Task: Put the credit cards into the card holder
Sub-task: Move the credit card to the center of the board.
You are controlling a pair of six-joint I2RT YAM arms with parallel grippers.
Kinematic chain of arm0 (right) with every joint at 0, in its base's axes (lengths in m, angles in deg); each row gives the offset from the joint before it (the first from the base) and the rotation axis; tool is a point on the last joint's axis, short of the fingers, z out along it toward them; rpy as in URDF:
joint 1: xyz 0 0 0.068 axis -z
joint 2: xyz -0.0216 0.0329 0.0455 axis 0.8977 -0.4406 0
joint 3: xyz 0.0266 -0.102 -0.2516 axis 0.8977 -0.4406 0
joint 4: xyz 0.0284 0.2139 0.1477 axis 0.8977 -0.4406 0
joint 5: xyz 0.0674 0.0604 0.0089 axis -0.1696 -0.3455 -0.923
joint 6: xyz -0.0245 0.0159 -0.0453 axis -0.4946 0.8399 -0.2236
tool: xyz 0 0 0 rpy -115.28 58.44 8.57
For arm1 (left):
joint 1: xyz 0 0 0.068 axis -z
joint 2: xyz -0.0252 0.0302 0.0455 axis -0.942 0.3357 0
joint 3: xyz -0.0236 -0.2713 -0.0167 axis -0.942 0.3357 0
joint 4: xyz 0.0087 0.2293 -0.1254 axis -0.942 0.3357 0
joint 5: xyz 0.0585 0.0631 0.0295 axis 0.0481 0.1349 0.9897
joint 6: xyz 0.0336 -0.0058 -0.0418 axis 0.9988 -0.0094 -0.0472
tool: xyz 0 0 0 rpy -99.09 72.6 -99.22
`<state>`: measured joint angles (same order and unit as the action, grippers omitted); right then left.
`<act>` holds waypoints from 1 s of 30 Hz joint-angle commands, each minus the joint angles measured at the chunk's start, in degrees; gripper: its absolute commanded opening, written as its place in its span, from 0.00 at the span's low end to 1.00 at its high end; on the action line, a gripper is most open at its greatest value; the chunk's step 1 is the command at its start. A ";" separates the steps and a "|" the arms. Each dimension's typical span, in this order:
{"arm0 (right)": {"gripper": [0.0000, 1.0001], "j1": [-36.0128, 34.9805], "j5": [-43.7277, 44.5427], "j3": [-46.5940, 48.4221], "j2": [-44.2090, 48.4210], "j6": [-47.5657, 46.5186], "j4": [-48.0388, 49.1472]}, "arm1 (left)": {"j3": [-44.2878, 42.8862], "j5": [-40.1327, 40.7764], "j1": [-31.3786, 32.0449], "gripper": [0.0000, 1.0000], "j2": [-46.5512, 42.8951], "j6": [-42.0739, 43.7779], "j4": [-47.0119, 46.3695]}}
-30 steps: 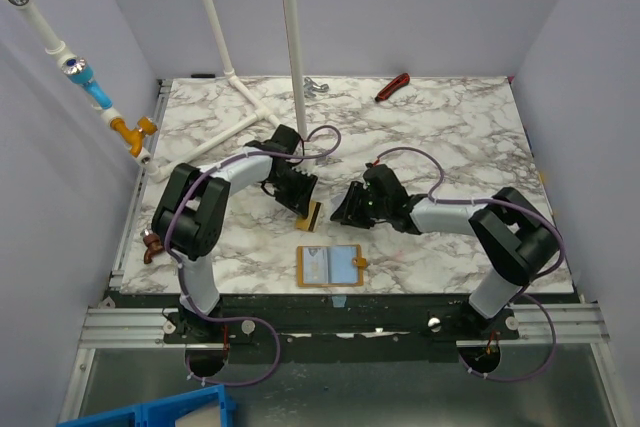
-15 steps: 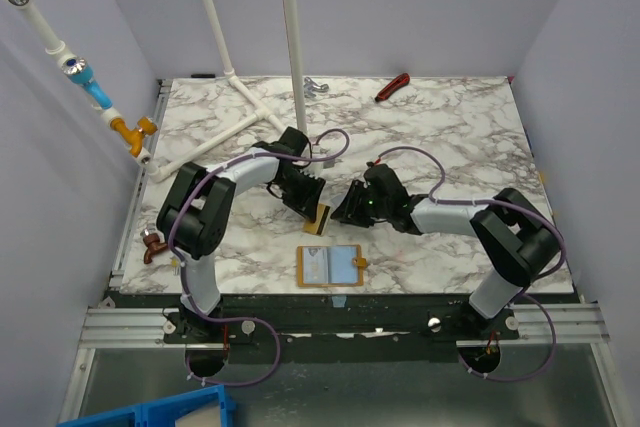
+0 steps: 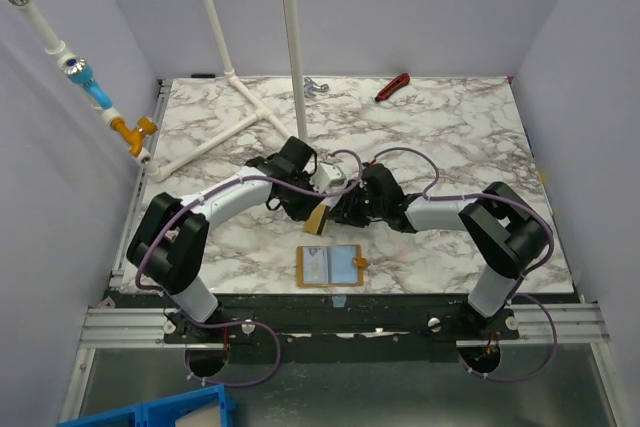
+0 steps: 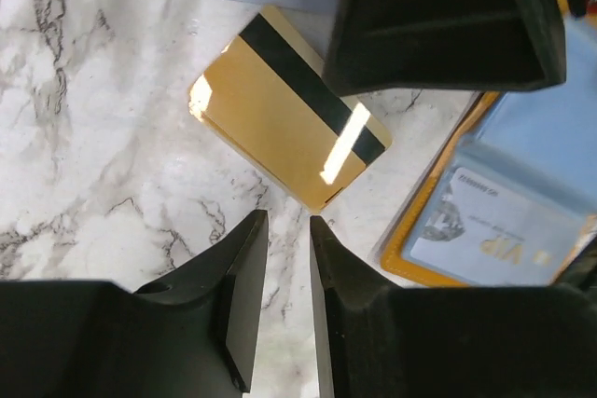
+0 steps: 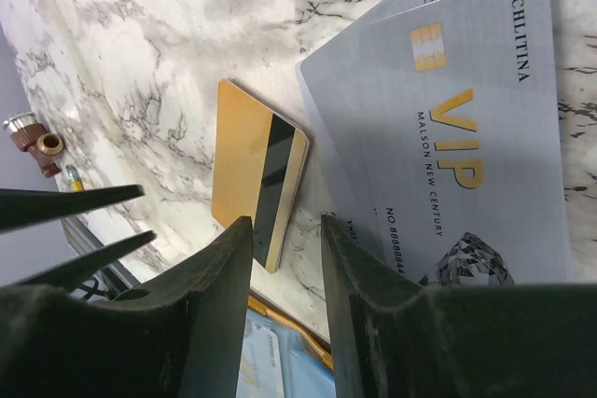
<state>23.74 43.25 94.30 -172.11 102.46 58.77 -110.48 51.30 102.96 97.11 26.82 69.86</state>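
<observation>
A gold card (image 5: 256, 172) with a dark stripe lies flat on the marble table (image 5: 140, 53), just left of overlapping grey VIP cards (image 5: 448, 137); empty fingers (image 5: 224, 258) hover nearby

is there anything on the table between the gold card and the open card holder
Nothing visible. The gold card lies flat on bare marble, with only a narrow clear strip before the card holder. Both tools hover above, holding nothing.

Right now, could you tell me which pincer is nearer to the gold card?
Left, narrowly. The left pincer hovers beside the gold card, which lies flat beyond its fingertips; the right pincer sits just beside it, over the grey VIP cards.
</observation>
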 commanded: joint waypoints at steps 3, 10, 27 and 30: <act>0.39 -0.05 0.26 -0.19 -1.38 0.97 0.82 | 7.17 12.11 3.18 0.27 -5.60 18.23 -11.41; 0.39 -0.05 0.23 -1.24 -1.55 2.41 2.44 | 8.71 11.69 5.64 0.31 -3.53 20.09 -13.02; 0.40 0.03 2.23 -4.16 -0.86 1.35 4.25 | 12.56 19.95 9.82 0.32 1.61 21.37 -14.52; 0.40 0.01 4.58 -3.81 -1.35 0.41 2.78 | 11.74 16.98 9.92 0.32 1.84 20.65 -12.65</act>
<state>23.82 43.31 91.48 -172.50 105.19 65.02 -99.73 68.91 112.78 97.92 47.78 54.12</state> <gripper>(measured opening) 0.397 0.317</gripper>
